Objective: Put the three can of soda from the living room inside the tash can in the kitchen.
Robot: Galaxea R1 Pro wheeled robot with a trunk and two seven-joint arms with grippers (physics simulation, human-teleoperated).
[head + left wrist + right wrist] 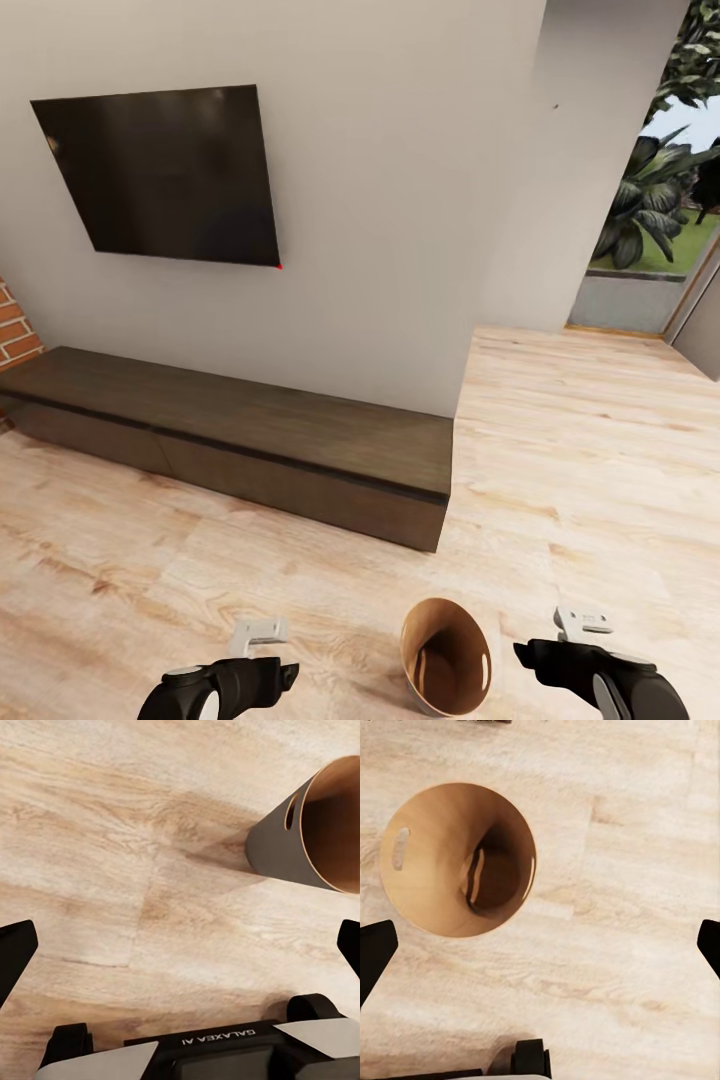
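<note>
Nearest: tash can (446, 655) stands upright on the plank floor (560, 480) between the two arms, mouth open.
Inside the bin: dark at the base in the right wrist view (457, 859); something shiny may lie there, but I cannot tell whether it is a can.
Left end effector (180, 945): fingers spread wide, empty, above bare floor, bin just beside it.
Right end effector (540, 945): equally wide, empty, bin near.
Room: wall television (160, 175) over a low dark cabinet (240, 440); doorway to greenery (650, 200).
Progress: no soda cans visible outside; bin sits well out from the television, so the job looks unfinished.
</note>
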